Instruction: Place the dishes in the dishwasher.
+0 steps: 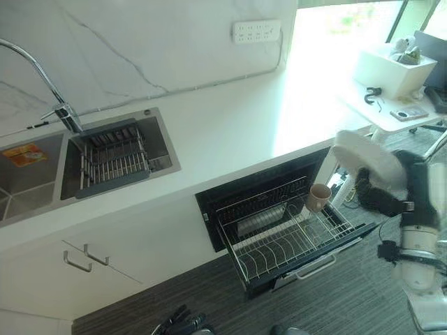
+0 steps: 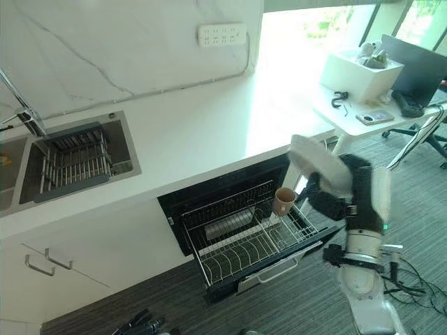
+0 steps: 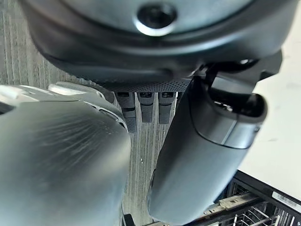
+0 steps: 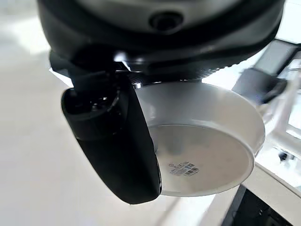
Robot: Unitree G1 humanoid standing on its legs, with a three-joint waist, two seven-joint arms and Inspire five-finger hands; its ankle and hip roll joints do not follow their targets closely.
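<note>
The right hand (image 2: 335, 199) grips a smooth, round white plate (image 2: 320, 164), thumb across its flat underside and fingers curled over the rim, holding it tilted in the air just past the bench's (image 1: 230, 132) right end, above the right side of the rack (image 1: 279, 241). The rack is shiny wire, pulled out of the dark dishwasher (image 1: 237, 192) under the bench's front edge. A tan cup (image 1: 319, 197) stands at its back right corner, close below the plate. A ribbed drainer (image 1: 112, 159) sits in the steel sink (image 1: 160, 143). The left hand (image 3: 202, 155) hangs over grey carpet, fingers relaxed.
</note>
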